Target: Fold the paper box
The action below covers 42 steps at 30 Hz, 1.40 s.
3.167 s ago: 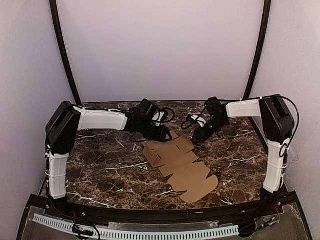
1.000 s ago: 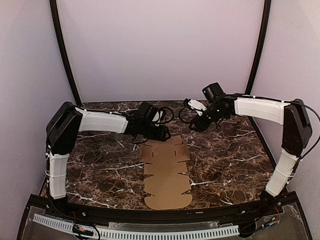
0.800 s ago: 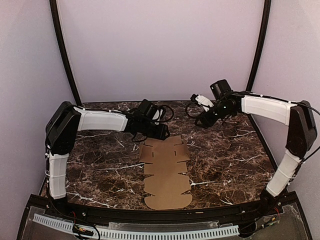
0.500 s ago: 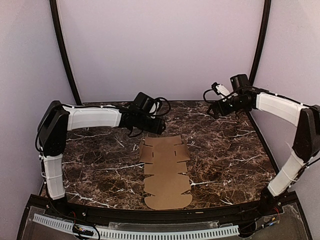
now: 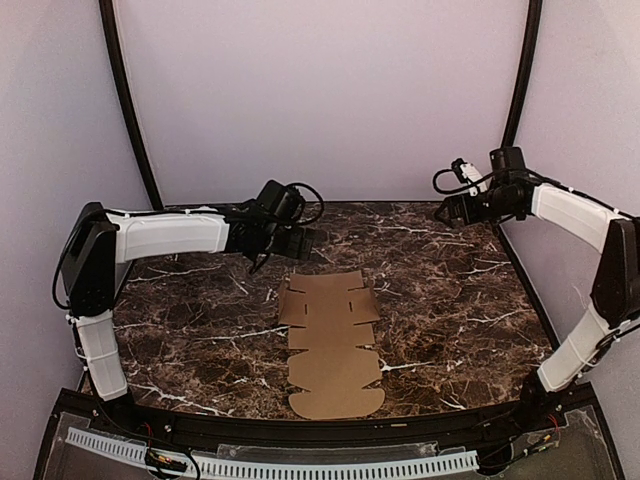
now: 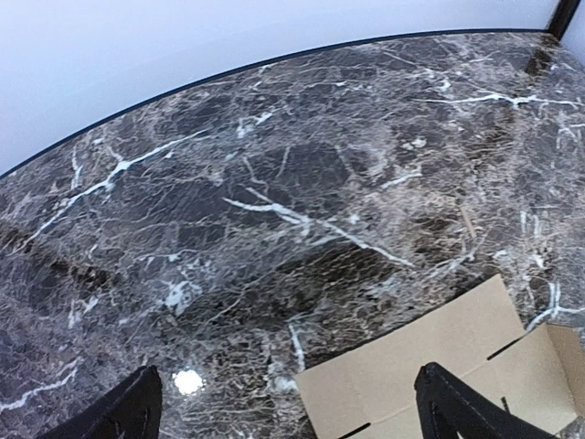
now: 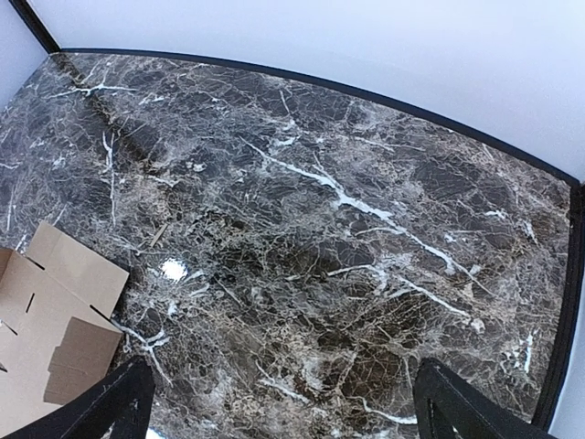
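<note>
The paper box (image 5: 332,340) is seen lying flat in the middle of the desk (image 5: 460,300) — the two side flaps only partly raised, so all folding is judged outstanding. The left gripper (image 5: 300,244) and right gripper (image 5: 448,209) are held clear of it, jaws apart, empty.

We see the paper box (image 5: 332,345) turned. Three seconds ago it lay slantwise on the tabletop (image 5: 455,300), its rounded end pointing near right. Now it lies straight, rounded end toward the near edge, a turn already done a second ago. Our left gripper (image 5: 298,243), which then sat at the sheet's far left corner, has lifted and drawn back to the left, clear of the cardboard. Our right gripper (image 5: 450,209), once low beside the far right corner of the sheet, has swung up and away toward the tabletop's far right corner.
</note>
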Each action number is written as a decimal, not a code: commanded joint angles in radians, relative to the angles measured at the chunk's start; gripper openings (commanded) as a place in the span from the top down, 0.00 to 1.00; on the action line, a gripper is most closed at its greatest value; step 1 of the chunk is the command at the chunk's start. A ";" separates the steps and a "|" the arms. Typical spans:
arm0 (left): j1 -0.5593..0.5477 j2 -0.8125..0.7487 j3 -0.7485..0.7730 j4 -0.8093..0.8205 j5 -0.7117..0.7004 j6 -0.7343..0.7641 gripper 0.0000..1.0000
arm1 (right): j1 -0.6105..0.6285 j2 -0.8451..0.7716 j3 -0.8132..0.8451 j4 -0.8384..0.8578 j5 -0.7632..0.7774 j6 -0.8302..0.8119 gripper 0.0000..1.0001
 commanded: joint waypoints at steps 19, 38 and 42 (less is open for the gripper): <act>0.001 -0.089 -0.089 0.051 0.085 0.121 0.16 | -0.061 0.049 -0.002 0.005 -0.272 -0.023 0.07; -0.031 -0.227 -0.283 0.030 0.607 0.232 0.32 | 0.040 -0.006 -0.318 -0.153 -0.407 -0.324 0.29; -0.056 -0.235 -0.309 0.016 0.571 0.215 0.34 | 0.089 0.088 -0.259 -0.148 -0.410 -0.306 0.34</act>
